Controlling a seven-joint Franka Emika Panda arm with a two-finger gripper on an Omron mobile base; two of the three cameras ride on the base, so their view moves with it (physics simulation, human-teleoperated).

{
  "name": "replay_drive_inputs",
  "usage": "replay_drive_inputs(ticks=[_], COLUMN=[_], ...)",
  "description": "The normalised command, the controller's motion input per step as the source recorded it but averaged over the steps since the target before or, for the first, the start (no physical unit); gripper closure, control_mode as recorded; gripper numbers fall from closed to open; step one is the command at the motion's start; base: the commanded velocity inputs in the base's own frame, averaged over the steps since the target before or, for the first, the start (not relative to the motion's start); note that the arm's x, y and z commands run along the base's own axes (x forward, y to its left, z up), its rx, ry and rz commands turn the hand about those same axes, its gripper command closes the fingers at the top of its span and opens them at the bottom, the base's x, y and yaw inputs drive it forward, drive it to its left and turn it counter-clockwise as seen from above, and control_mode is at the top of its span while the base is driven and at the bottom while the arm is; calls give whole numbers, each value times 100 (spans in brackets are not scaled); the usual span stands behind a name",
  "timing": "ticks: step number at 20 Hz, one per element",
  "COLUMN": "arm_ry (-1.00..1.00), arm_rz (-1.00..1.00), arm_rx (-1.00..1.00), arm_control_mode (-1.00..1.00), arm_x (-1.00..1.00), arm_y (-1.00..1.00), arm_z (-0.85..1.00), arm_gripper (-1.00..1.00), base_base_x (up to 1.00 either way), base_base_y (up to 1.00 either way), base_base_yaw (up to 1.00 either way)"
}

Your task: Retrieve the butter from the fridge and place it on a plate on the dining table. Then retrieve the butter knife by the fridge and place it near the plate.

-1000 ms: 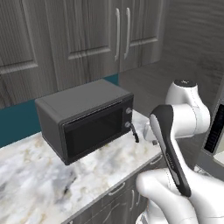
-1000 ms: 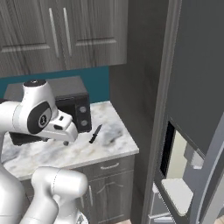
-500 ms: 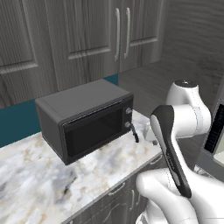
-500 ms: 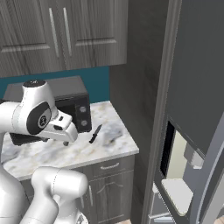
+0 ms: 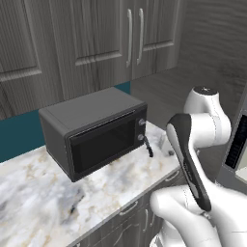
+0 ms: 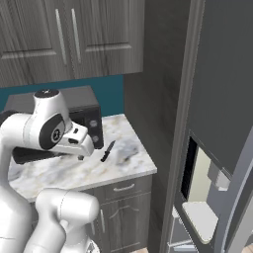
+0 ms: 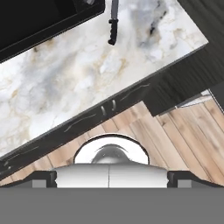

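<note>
The butter knife (image 6: 107, 150) is thin, with a black handle and a grey blade, and lies on the marbled counter just right of the microwave. It also shows as a dark sliver (image 5: 147, 147) by the microwave's front corner and at the top of the hand view (image 7: 113, 24). My gripper (image 7: 111, 178) hangs open above the counter's front edge, short of the knife, with nothing between its fingers. The grey steel fridge (image 6: 217, 84) stands to the right of the counter, with a white interior showing low down. The butter, the plate and the dining table are out of view.
A dark grey microwave (image 5: 94, 132) sits on the marbled counter (image 5: 43, 193) under grey wall cabinets (image 5: 111, 38). Drawers (image 6: 123, 197) lie below the counter. A wood floor (image 7: 183, 131) runs in front of it. My own white arm (image 6: 44, 131) stands over the counter's left part.
</note>
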Motion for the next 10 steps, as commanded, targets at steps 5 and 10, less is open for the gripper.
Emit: replay_drive_inputs(ticks=[5,10], arm_ry=[0,-13], arm_rz=[2,0], arm_rx=[0,0], arm_control_mode=[-100,-100], arm_x=[29,76], arm_y=[-6,0], arm_z=[0,-28], arm_gripper=[-100,-100], base_base_x=[0,0], base_base_y=[0,0], base_base_yaw=[0,0])
